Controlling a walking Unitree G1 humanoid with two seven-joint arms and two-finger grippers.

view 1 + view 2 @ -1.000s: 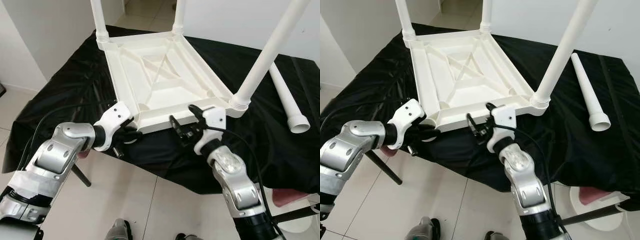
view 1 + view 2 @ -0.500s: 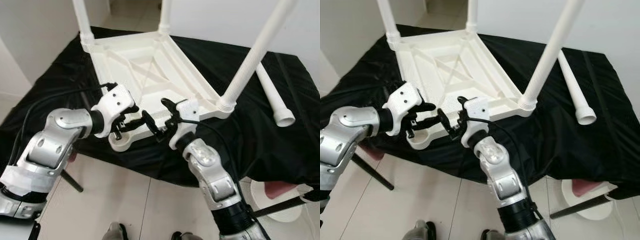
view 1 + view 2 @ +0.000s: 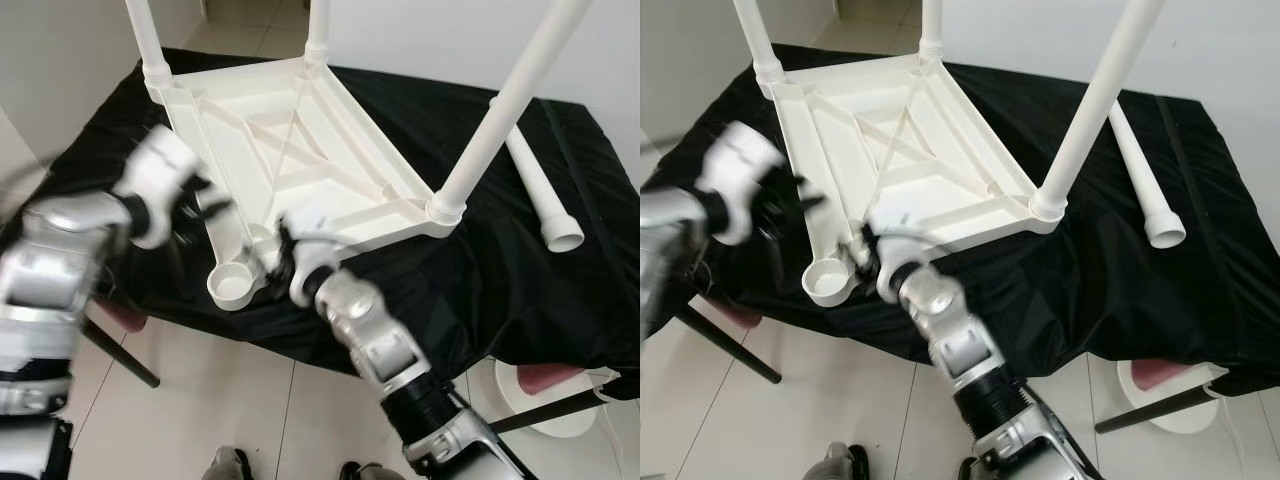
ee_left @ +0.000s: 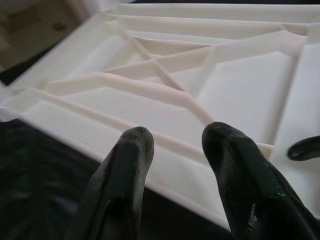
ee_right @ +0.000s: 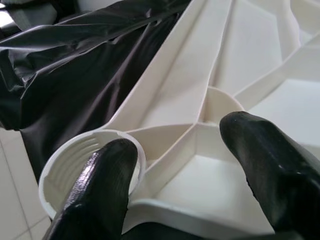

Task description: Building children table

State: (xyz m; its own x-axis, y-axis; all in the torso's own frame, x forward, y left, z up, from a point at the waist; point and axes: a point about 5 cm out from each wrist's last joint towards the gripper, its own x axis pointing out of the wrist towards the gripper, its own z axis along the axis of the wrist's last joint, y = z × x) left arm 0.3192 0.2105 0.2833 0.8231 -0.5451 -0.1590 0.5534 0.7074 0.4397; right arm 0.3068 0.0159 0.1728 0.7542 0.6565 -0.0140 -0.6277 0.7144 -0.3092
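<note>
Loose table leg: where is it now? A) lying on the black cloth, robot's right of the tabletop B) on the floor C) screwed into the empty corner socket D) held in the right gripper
A: the loose leg lies flat on the black cloth, apart from the upturned tabletop.

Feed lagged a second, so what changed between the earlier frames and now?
The tabletop swung, bringing its empty leg socket out over the table edge. The right gripper slid along the rim to that corner; the left gripper pulled back, open. Three legs stay fitted, the loose leg unmoved.

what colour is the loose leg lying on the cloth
White, like the upturned table; the loose leg shows best in the right eye view.
</note>
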